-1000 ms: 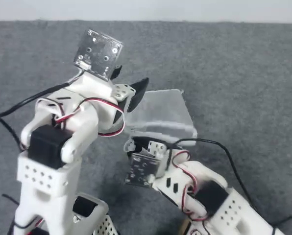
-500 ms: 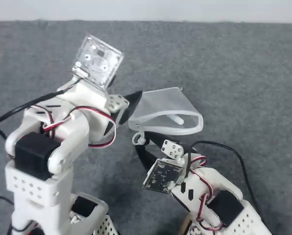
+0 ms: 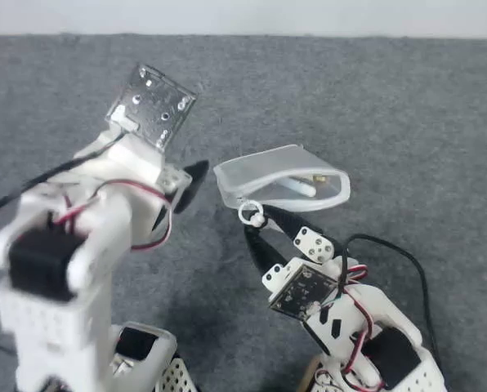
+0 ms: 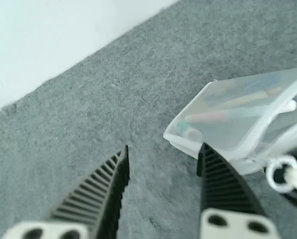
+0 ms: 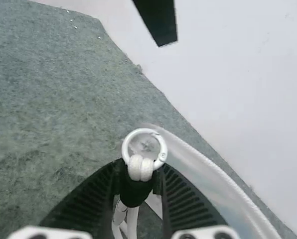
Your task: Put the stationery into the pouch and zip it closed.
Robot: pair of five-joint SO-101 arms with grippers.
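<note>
The translucent pouch (image 3: 268, 170) lies on the grey carpet (image 3: 407, 114), mouth partly open, with pen-like stationery (image 3: 297, 187) inside. Its white ring pull (image 3: 250, 215) sits at the near corner. My right gripper (image 3: 262, 222) is shut on the zipper pull just behind the ring. In the right wrist view the ring pull (image 5: 144, 147) stands above the pinched tab, with my right gripper (image 5: 138, 185) closed around it. My left gripper (image 3: 186, 186) hangs open to the left of the pouch, apart from it. The left wrist view has the left gripper (image 4: 163, 149) open over bare carpet, the pouch (image 4: 243, 112) beyond one finger.
Grey carpet (image 4: 88, 114) runs back to a pale wall (image 3: 243, 16). Cables (image 3: 395, 253) trail from the right arm. A black finger (image 5: 158, 20) of the left gripper shows far off in the right wrist view.
My left gripper has drawn back to the left. The right gripper, holding the pull, has shifted right and the pouch swung with it.
</note>
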